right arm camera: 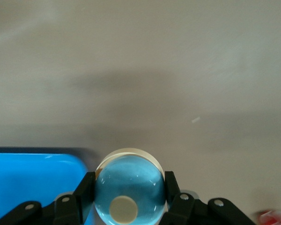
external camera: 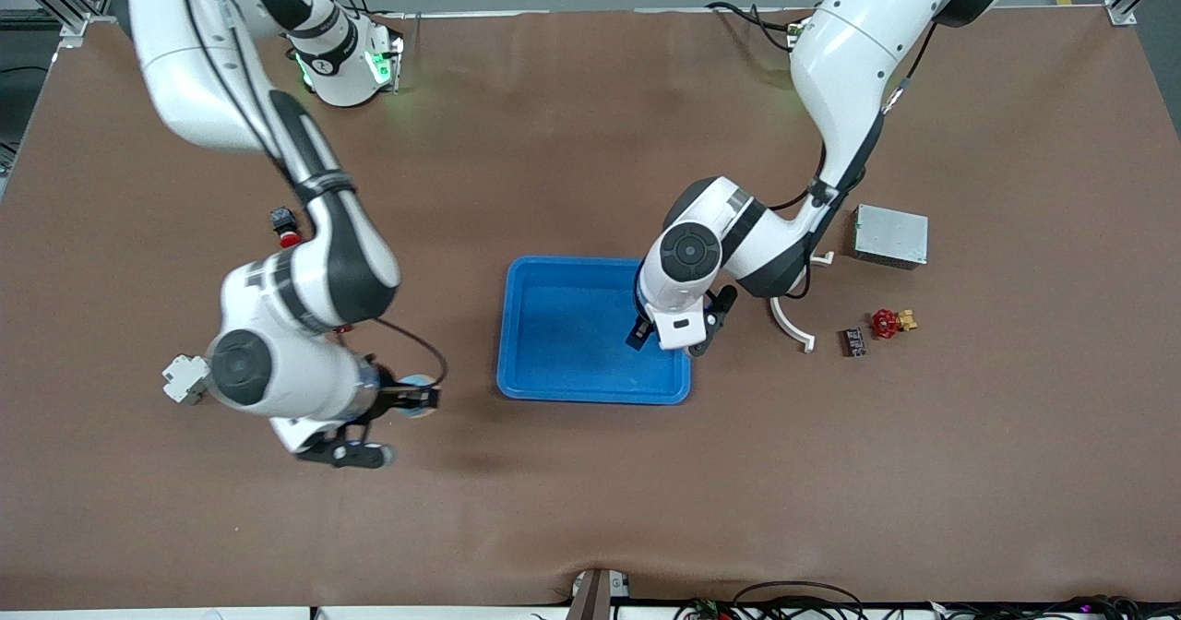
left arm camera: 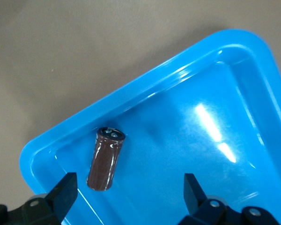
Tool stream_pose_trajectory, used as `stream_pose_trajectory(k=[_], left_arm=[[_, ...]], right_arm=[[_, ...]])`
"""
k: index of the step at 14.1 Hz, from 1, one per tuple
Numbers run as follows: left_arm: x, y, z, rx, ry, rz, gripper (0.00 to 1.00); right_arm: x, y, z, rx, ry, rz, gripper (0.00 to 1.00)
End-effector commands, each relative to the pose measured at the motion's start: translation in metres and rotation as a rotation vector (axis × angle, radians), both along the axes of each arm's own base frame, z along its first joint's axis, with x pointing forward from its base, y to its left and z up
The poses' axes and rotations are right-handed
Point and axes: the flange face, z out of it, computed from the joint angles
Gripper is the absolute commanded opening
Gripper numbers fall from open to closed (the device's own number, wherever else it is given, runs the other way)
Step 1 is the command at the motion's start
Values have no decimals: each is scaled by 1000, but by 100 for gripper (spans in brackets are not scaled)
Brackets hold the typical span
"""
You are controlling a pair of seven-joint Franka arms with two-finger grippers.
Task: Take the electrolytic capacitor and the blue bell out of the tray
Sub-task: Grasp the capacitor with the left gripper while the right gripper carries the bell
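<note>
Front view: one tray (external camera: 530, 343), one capacitor (left arm camera: 105, 159), one bell (right arm camera: 129, 190).

The light is bright and even, and it comes from above. In the front view the brown table (external camera: 590, 509) is easy to see, with only soft, faint shadows under the arms, toward 6 o'clock. A small green glow shines at about 11 o'clock. In the left wrist view the blue tray (left arm camera: 145, 96) has white shiny streaks toward 3 o'clock. The right wrist view is a bit blurry. The round blue bell (right arm camera: 129, 190) at 6 o'clock looks soft, and a wide, pale shadow lies across the middle.
</note>
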Motion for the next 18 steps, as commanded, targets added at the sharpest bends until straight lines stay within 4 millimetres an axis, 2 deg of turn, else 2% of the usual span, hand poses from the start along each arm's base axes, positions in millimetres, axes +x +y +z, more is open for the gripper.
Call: stream_pose_trajectory(k=[1, 4, 6, 9, 14, 18], left_arm=[[-2, -6, -11, 27, -7, -2, 100], [-5, 1, -28, 58, 16, -6, 100], [-7, 3, -40, 74, 27, -12, 100], [-10, 2, -53, 87, 36, -23, 100], [-17, -10, -51, 85, 30, -41, 100], [-17, -9, -54, 90, 32, -39, 100]], right_arm=[[12, -61, -3, 14, -28, 127, 0], [24, -114, -18, 16, -80, 212, 0], [29, -154, -39, 20, -90, 235, 0], [33, -199, -70, 20, -115, 268, 0], [32, -253, -103, 18, -144, 340, 0], [26, -296, -124, 12, -150, 386, 0]])
